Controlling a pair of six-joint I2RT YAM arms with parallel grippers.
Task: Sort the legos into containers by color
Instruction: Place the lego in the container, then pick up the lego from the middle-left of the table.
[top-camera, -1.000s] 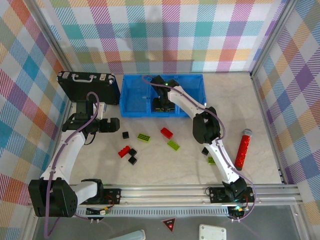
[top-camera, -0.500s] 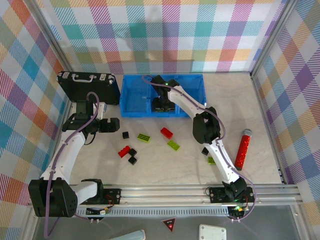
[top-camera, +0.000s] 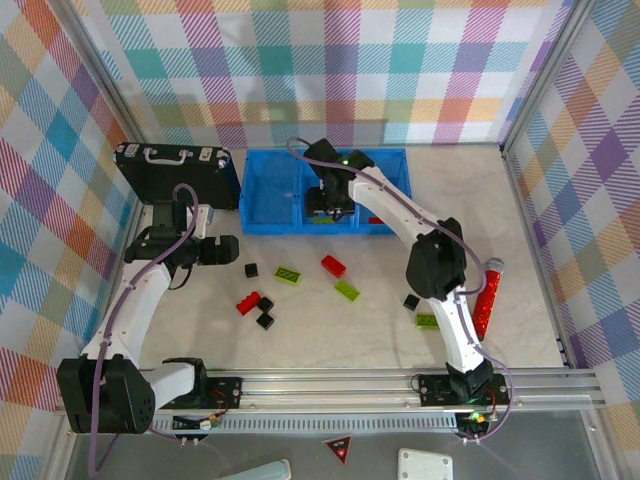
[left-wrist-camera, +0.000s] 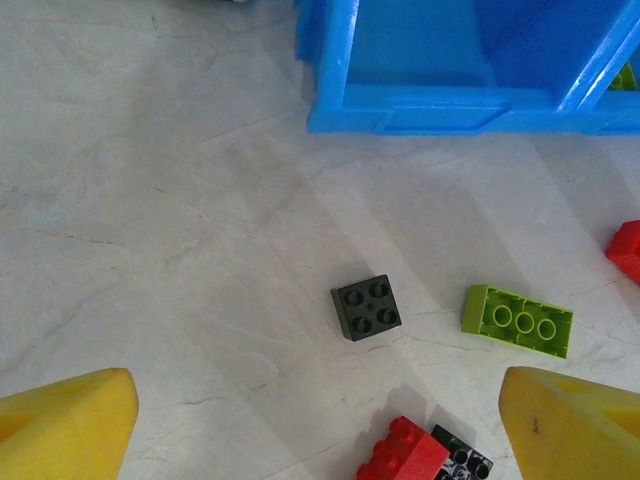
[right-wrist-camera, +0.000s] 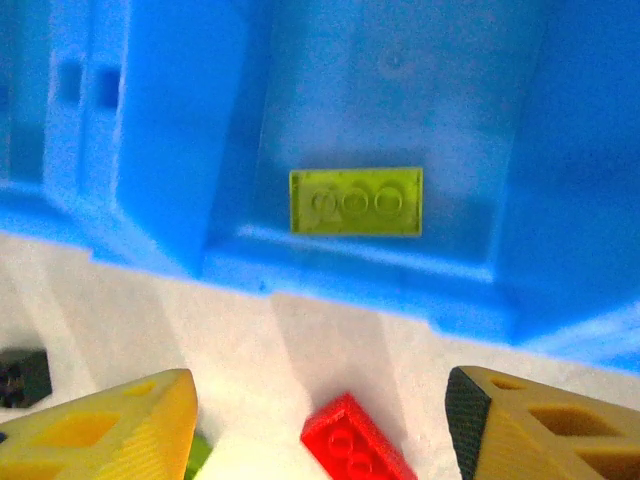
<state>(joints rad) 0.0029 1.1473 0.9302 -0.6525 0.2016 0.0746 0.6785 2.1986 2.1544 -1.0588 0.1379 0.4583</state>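
Right claw (right-wrist-camera: 320, 430) hangs over the middle compartment of the bin (top-camera: 265, 190). Its fingers are spread wide with nothing in them. A lime brick (right-wrist-camera: 355, 201) lies flat on that compartment's floor, studs down, so I'd say this drop is done and the step now is getting out and lining up the next pick.

How I'd do it: go straight up until the fingertips are above the front wall, and only then swing back. Those walls are thin and the bin probably slides if it gets bumped. A red brick (right-wrist-camera: 350, 450) sits on the desk (left-wrist-camera: 150, 200) just in front of the bin, so it's an easy next grab. Close on its long flat sides, not the corners.

Left claw (left-wrist-camera: 320, 430) is wide open and empty too, hovering over a black cube (left-wrist-camera: 366, 307) with a loose lime (left-wrist-camera: 517, 320) near it. The cube is tiny, so centre on it properly or it'll squirt out.

Everything here is hard, glossy plastic with round studs on top and smooth sides. The desk is a pale marbled surface and looks slick. The claw fingers are chunky yellow wedges.
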